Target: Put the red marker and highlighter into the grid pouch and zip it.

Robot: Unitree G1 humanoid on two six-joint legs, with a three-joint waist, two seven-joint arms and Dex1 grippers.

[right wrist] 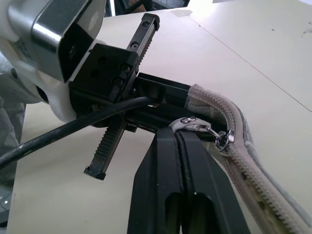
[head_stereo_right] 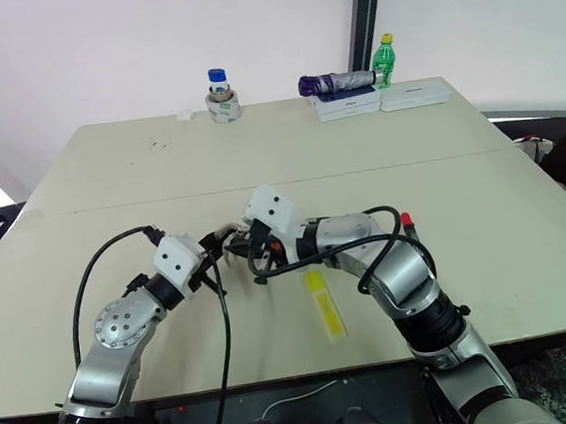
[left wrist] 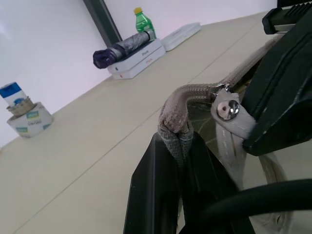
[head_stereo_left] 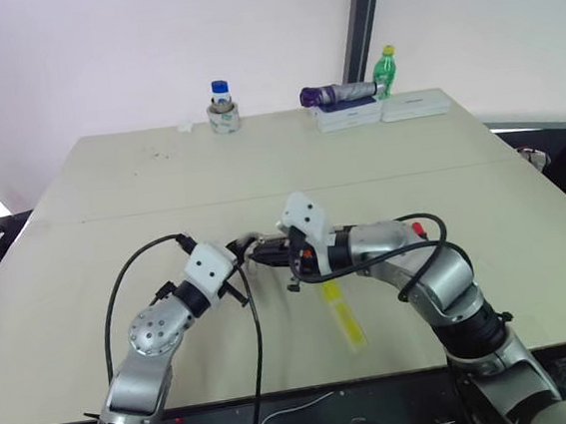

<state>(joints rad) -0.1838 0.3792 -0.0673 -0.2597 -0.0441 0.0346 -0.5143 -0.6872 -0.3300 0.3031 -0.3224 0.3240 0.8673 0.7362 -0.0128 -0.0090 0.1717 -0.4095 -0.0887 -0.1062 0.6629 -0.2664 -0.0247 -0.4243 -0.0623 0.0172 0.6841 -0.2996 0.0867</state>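
grid pouch (left wrist: 178, 105): grey woven fabric, centre frame | left gripper (left wrist: 173, 146) pinching its end closed | right gripper (right wrist: 178, 139) clamping the metal zip-pull tab (right wrist: 187, 124) | highlighter (head_stereo_left: 343, 314): chunky yellow, lying lower centre

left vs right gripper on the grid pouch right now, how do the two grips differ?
The left gripper pinches the grid pouch by its folded fabric end, while the right gripper pinches the zipper pull tab. The left gripper comes in from the robot's left and the right gripper from its right, so their tips are close together. Shared: both have their fingers shut, and both grip the same pouch.
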